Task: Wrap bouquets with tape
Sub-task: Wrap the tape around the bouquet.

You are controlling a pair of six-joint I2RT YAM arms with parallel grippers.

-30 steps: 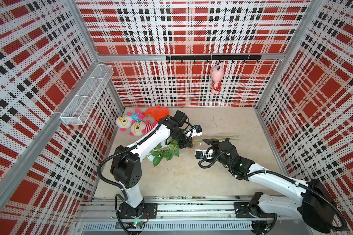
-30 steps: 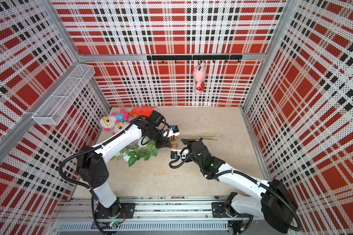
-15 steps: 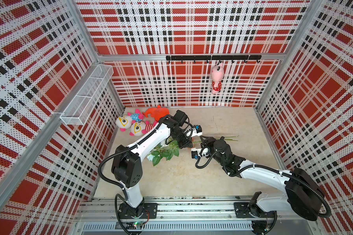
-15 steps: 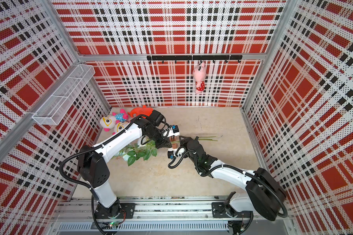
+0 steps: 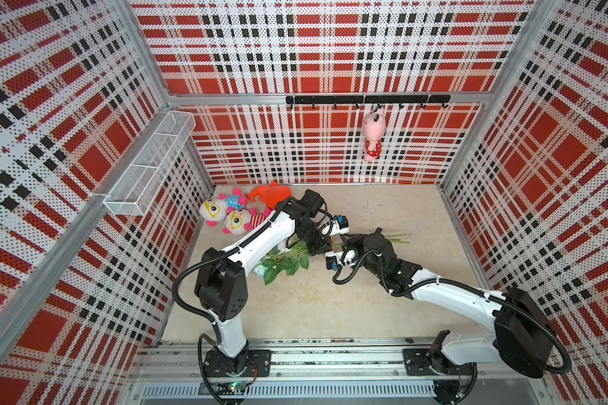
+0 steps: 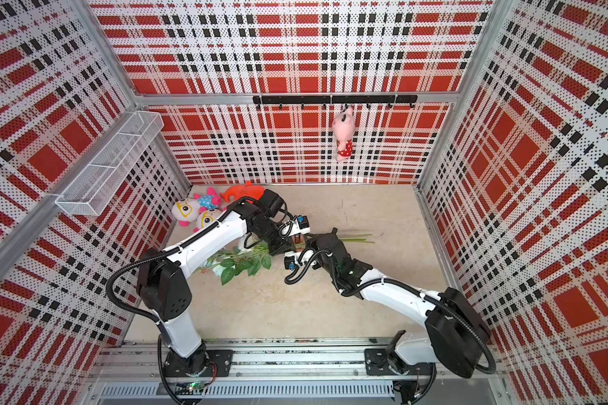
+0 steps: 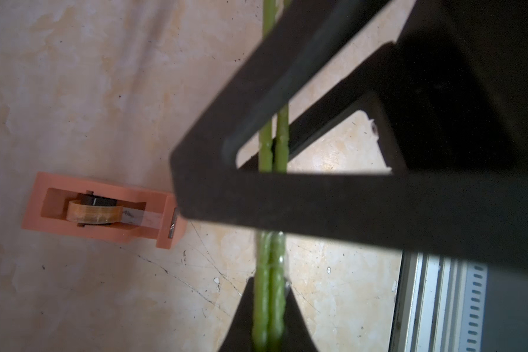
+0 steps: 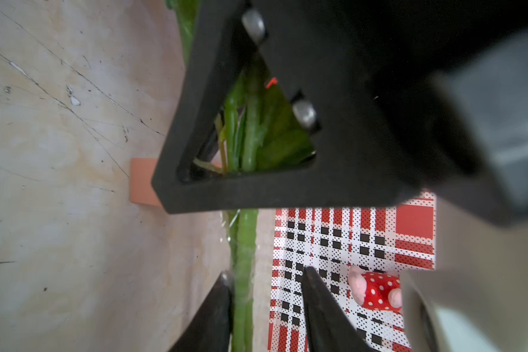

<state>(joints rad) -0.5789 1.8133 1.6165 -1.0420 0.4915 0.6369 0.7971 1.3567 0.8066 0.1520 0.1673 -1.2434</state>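
The bouquets (image 5: pixel 288 263) are held up off the floor as one bunch, with leaves to the left and thin green stems (image 5: pixel 397 238) running right; both top views show it (image 6: pixel 239 266). My left gripper (image 5: pixel 318 247) (image 7: pixel 269 282) is shut on the stems (image 7: pixel 270 304). Just right of it, my right gripper (image 5: pixel 346 242) (image 8: pixel 267 272) is open around the same stems (image 8: pixel 244 274), which touch one finger and leave a gap to the other. The tape (image 7: pixel 101 210), in its orange dispenser, stands on the floor beside the stems; the right wrist view shows only its corner (image 8: pixel 142 186).
Plush toys (image 5: pixel 225 217) and an orange plush (image 5: pixel 271 196) lie at the back left corner. A pink plush (image 5: pixel 372 136) hangs from the hook rail on the back wall. A wire basket (image 5: pixel 151 164) sticks out from the left wall. Plaid walls enclose three sides.
My right gripper has moved left along the stems toward the left gripper, and its jaws have narrowed around them. The left arm has held still.
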